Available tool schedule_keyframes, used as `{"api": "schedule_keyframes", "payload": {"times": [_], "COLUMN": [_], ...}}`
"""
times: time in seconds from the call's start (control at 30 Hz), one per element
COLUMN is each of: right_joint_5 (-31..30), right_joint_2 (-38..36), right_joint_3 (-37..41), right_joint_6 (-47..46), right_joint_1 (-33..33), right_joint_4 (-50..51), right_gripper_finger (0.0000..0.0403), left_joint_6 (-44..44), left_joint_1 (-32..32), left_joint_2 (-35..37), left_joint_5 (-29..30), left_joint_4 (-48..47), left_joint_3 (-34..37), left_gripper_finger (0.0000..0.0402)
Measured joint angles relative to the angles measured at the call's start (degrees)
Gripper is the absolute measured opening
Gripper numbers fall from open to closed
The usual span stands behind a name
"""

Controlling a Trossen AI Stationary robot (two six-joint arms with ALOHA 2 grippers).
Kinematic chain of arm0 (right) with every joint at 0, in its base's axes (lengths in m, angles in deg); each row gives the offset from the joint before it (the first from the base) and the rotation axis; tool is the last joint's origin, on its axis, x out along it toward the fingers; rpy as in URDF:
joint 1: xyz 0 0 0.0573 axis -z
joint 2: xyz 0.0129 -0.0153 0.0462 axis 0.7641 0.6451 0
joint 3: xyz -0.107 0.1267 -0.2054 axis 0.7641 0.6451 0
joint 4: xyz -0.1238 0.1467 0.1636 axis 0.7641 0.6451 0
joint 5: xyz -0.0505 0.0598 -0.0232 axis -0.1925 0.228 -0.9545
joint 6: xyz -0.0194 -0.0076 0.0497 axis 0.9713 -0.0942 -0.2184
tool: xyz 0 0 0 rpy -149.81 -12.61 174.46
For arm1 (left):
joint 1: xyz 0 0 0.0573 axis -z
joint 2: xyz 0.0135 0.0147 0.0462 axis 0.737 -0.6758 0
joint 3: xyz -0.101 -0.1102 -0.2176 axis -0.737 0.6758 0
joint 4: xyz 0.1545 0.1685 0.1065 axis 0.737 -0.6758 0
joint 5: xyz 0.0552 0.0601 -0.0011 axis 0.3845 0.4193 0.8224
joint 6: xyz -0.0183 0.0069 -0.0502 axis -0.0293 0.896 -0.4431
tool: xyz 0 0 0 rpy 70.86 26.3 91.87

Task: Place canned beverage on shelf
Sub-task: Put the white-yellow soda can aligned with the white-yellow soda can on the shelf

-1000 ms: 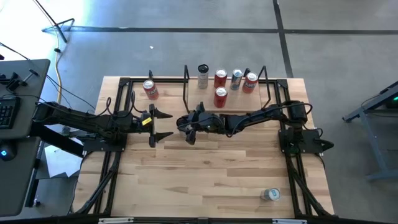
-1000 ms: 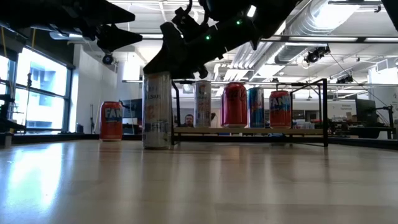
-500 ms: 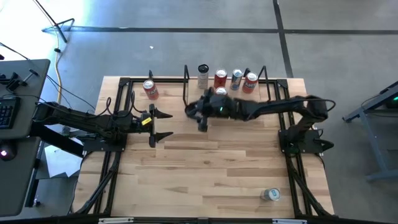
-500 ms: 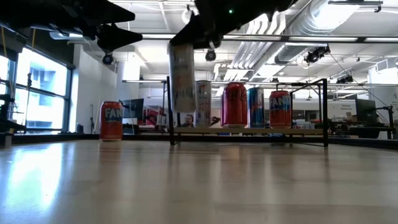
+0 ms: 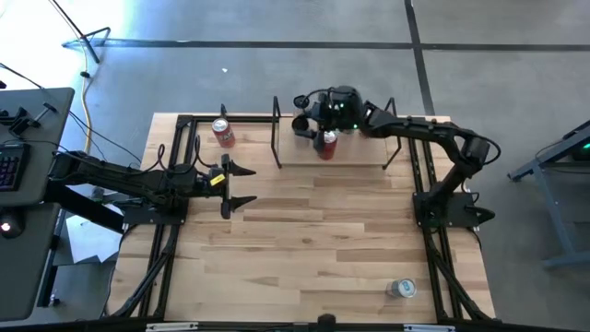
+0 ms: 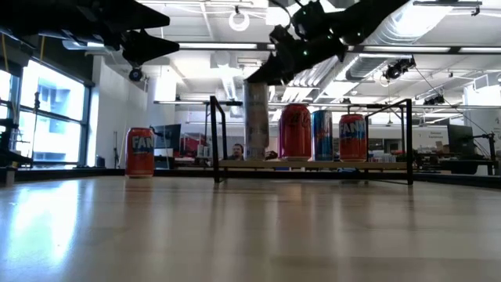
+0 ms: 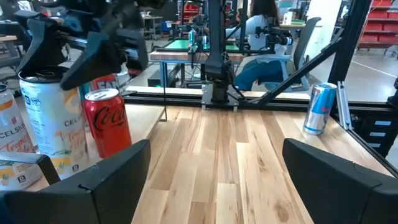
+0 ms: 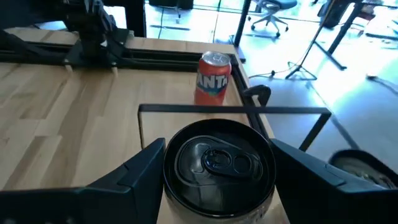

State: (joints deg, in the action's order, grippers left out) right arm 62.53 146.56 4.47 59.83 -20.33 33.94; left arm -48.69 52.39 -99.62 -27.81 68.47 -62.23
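My right gripper [image 5: 312,120] is shut on a tall white can [image 6: 256,117] at the left end of the shelf [image 6: 313,165], a light board between black rods at the table's far edge. The can's base is level with the board; whether it rests there I cannot tell. Beside it on the shelf stand a red cola can [image 7: 109,121] and another white can [image 7: 7,146]. My left gripper [image 5: 251,184] hovers open over the table's left half, holding nothing. My right gripper pinches the white can just below its top rim [image 8: 219,163], one finger [image 8: 140,171] on each side. The fingers come from the table's right, slanting a little downward. The can stands upright in the hold.
Farther right on the shelf stand a red can [image 6: 295,131], a blue can [image 6: 322,135] and an orange can [image 6: 352,135]. An orange can [image 5: 222,132] stands on the table left of the shelf. A silver-blue can [image 5: 401,289] stands near the table's near right corner.
My right gripper has lifted the white can off the middle of the table and carried it toward the far edge, to the shelf's left end. The can leaned a little on the way and is upright now, its base down at board height.
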Motion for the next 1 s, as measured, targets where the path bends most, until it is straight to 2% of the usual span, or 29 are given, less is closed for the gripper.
{"api": "schedule_keyframes", "payload": {"times": [0.4, 1.0], "right_joint_5": [2.29, 1.83], "right_joint_2": [2.70, 2.89], "right_joint_3": [-0.04, -0.04], "right_joint_6": [-2.31, -5.72], "right_joint_1": [1.68, 1.18], "right_joint_4": [0.08, 0.13], "right_gripper_finger": [0.0237, 0.0244], "left_joint_6": [1.53, 2.93], "left_joint_1": [0.00, 0.00], "left_joint_2": [-0.02, -0.04], "left_joint_5": [0.00, 0.02], "left_joint_4": [0.35, -0.37], "left_joint_3": [0.00, 0.00], "left_gripper_finger": [0.0353, 0.0353]}}
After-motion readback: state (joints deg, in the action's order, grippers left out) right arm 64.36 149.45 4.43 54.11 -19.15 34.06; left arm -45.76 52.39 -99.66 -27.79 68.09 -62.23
